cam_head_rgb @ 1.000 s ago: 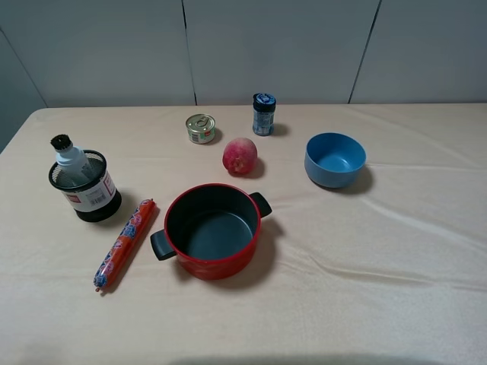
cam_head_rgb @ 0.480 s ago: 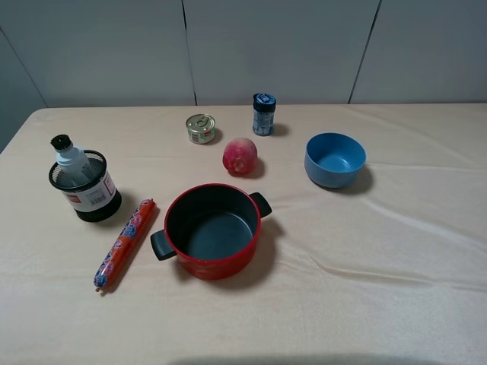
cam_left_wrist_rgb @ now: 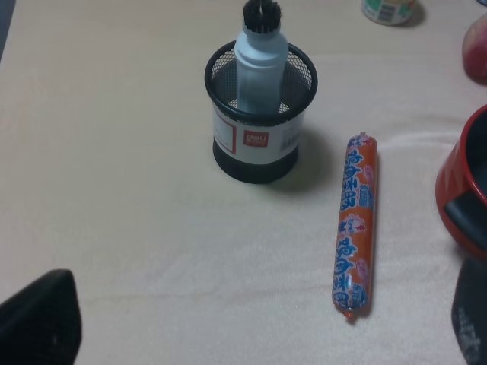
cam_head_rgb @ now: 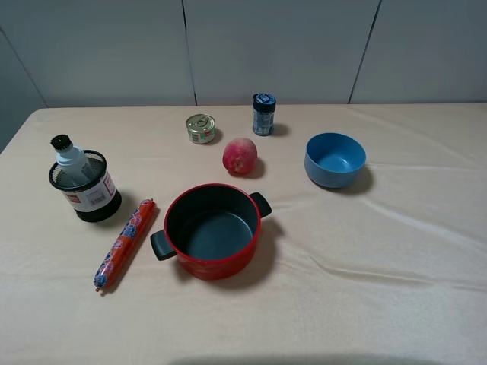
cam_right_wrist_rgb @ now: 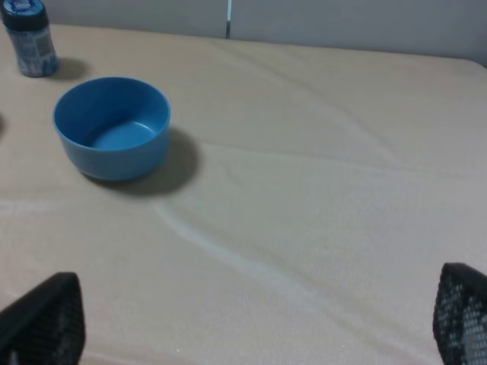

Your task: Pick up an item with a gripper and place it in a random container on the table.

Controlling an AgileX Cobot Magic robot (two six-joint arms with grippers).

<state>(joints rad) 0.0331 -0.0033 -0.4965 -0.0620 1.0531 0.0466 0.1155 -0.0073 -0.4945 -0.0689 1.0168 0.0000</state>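
The item, a small white bottle (cam_head_rgb: 72, 162) with a black cap, stands upright inside the container, a black wire-mesh cup (cam_head_rgb: 93, 195) with a white label, at the table's (cam_head_rgb: 380, 251) left side. In the left wrist view the bottle (cam_left_wrist_rgb: 260, 65) rises out of the cup (cam_left_wrist_rgb: 259, 133), well ahead of my left gripper (cam_left_wrist_rgb: 255, 315). That gripper is open and empty, and only its black fingertips (cam_left_wrist_rgb: 42, 323) show at the frame corners. My right gripper (cam_right_wrist_rgb: 251, 304) is open and empty too, hanging back from the blue bowl (cam_right_wrist_rgb: 112, 128). Neither gripper appears in the high view.
A red pot (cam_head_rgb: 212, 230) with black handles sits mid-table, and a wrapped sausage (cam_head_rgb: 124, 242) lies between it and the cup. Further back are a tin can (cam_head_rgb: 201, 128), a peach (cam_head_rgb: 240, 156), a blue-lidded jar (cam_head_rgb: 263, 114) and the blue bowl (cam_head_rgb: 335, 160).
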